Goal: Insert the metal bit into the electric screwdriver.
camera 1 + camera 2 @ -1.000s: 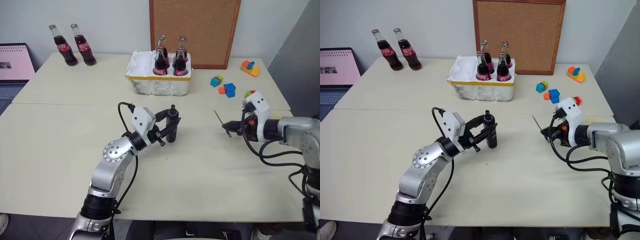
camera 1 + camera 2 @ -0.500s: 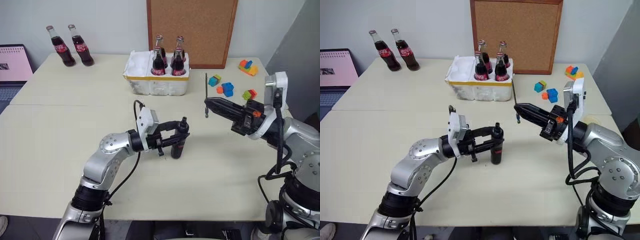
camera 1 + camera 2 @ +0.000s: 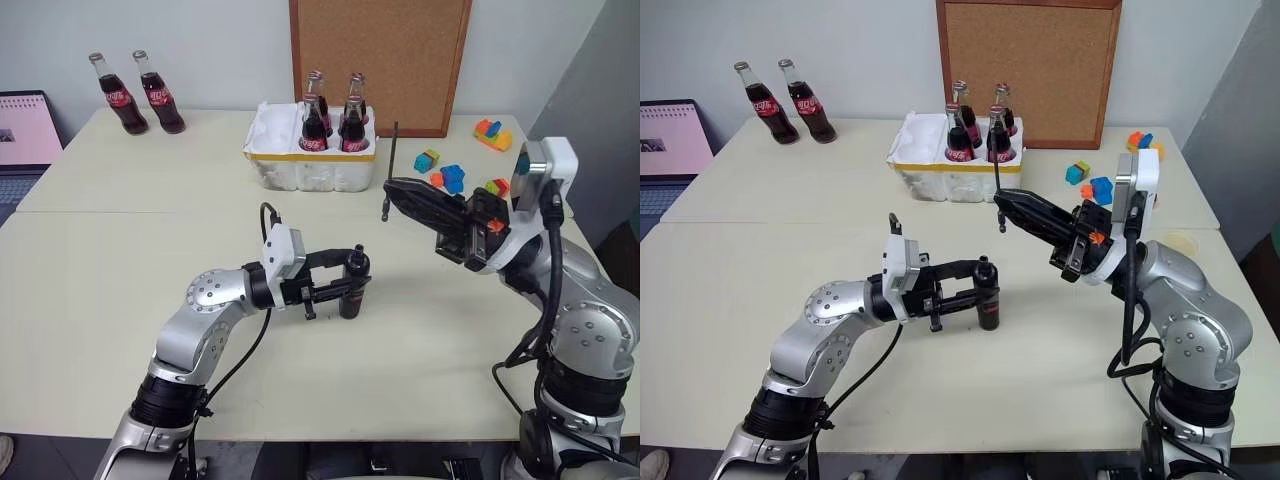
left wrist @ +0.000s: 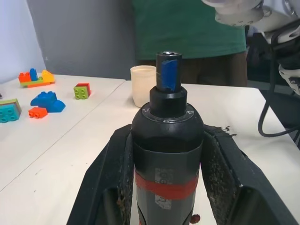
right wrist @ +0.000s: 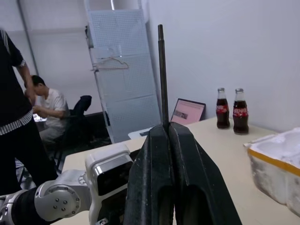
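In the left eye view, the right gripper (image 3: 392, 188) has swung up from the counter (image 3: 120, 280) and in toward the middle, carrying the metal bit (image 3: 391, 170), which now stands nearly upright, clamped between its closed fingers a little above and to the right of the electric screwdriver (image 3: 351, 286); this looks like the approach to lining the two up, with the insertion itself not yet begun. The left gripper (image 3: 343, 284) holds the screwdriver upright, base well above the counter. The right eye view shows the same: bit (image 3: 998, 190) and screwdriver (image 3: 987, 293) near each other but apart, with a foam crate of cola bottles (image 3: 958, 160) behind them. In the left wrist view, the two fingers (image 4: 111, 178) are pressed against either side of the screwdriver's (image 4: 167, 154) black body at its red band, the bluish socket end free above them. In the right wrist view, the fingers (image 5: 150, 183) are shut together on the bit (image 5: 161, 75), most of which sticks out beyond the fingertips.
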Controlling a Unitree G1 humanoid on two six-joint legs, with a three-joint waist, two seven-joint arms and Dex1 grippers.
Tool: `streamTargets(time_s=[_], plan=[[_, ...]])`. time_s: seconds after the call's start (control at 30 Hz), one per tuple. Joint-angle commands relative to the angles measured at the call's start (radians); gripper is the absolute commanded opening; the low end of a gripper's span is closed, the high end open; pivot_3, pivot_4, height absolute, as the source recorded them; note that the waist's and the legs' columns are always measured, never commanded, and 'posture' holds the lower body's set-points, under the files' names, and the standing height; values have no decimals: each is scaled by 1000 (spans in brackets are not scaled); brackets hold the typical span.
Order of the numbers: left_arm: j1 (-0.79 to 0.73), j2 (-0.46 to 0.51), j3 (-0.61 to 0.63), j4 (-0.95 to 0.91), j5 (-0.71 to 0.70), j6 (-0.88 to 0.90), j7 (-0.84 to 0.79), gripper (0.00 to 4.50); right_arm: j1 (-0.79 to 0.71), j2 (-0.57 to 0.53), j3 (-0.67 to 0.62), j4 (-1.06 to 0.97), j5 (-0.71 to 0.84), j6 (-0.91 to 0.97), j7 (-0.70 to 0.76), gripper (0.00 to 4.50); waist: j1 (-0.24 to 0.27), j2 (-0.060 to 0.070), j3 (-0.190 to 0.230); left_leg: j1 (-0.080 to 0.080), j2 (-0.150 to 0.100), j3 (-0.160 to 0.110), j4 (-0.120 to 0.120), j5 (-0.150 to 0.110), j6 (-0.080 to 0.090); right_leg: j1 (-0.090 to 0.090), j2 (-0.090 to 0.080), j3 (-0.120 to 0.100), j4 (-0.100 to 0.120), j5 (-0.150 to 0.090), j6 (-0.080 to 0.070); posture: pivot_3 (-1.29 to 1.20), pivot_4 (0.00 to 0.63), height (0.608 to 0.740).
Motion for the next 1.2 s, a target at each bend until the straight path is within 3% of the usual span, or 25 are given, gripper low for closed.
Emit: streamTargets(time_s=[0.03, 0.53, 1.2], plan=[[12, 24, 14, -1, 6, 11, -1, 1636, 4, -3, 25, 3, -9, -84, 24, 0, -1, 0, 0, 0, 0, 0, 0, 0, 0, 0, 0, 0, 0, 0, 0, 0, 150, 740], [1, 30, 6, -15, -6, 18, -7, 1636, 5, -5, 123, 18, 23, -142, 44, 0, -11, 0, 0, 2, 0, -1, 0, 0, 0, 0, 0, 2, 2, 0, 0, 0, 150, 740], [14, 33, 6, -3, 7, -10, -21, 1636, 5, -1, 212, 189, -67, -275, 175, 0, -12, 0, 0, 2, 0, -1, 0, 0, 0, 0, 0, 2, 1, 0, 0, 0, 150, 740]])
